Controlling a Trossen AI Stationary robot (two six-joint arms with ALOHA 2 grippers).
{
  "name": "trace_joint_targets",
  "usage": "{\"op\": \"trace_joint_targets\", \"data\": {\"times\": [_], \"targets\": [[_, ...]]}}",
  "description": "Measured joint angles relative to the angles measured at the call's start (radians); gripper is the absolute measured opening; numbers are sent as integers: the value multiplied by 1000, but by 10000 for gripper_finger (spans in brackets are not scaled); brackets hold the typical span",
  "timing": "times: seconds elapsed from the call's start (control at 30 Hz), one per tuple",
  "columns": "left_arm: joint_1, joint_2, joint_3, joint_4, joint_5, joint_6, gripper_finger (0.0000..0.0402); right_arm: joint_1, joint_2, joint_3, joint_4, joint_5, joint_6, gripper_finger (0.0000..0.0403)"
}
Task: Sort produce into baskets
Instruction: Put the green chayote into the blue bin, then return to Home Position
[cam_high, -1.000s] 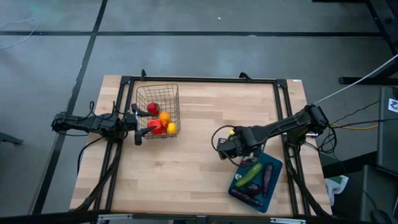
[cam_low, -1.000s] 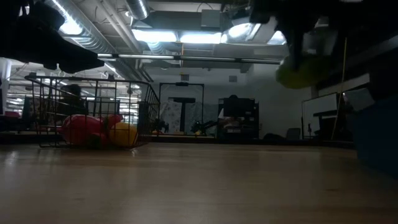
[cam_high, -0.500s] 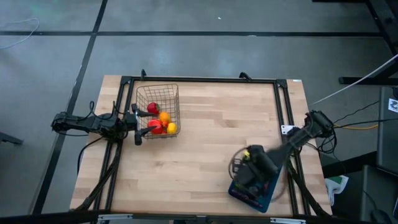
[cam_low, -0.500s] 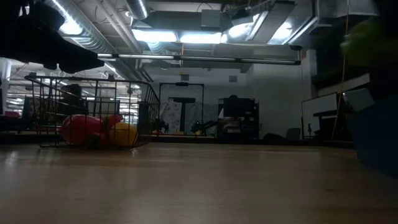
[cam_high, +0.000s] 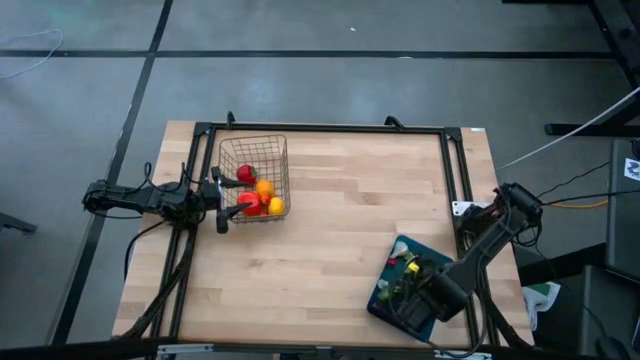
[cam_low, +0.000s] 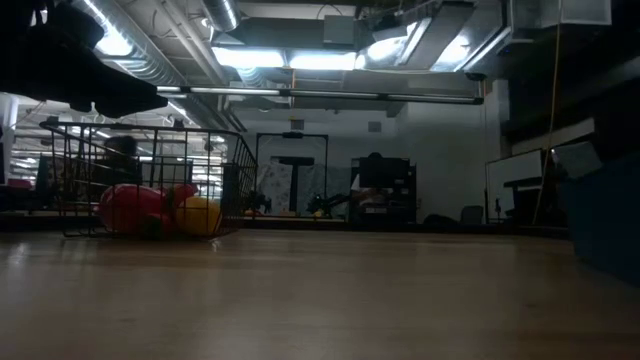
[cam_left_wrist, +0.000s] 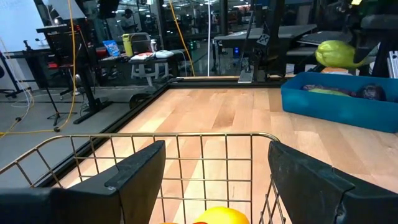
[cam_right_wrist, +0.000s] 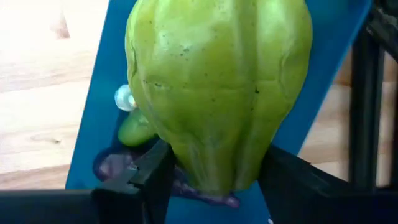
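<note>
Green pepper (cam_right_wrist: 217, 93) sits clamped in the right claw (cam_right_wrist: 211, 180), hanging directly above the teal tray (cam_high: 385, 300), long axis running across the fingers. Left claw (cam_left_wrist: 211, 180) waits spread wide, holding nothing, at the wire basket (cam_high: 254, 178), well apart from the tray.

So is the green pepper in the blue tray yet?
Not yet. The right end effector holds the green pepper between its fingers, above the blue tray.
</note>
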Motion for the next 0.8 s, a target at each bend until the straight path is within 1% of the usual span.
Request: {"op": "trace_joint_targets", "data": {"times": [0.17,0.23,0.5,0.63,0.73,0.8], "targets": [[0,0,0,0,0,0,281,-2,1,-36,31,13,-28,230],[0,0,0,0,0,0,281,-2,1,-36,31,24,-54,242],[0,0,0,0,0,0,281,-2,1,-36,34,69,-60,293],[0,0,0,0,0,0,281,-2,0,-36,23,156,-60,309],[0,0,0,0,0,0,281,-2,-2,-16,-13,245,-61,310],[0,0,0,0,0,0,281,-2,-2,10,-58,323,-62,304]]}}
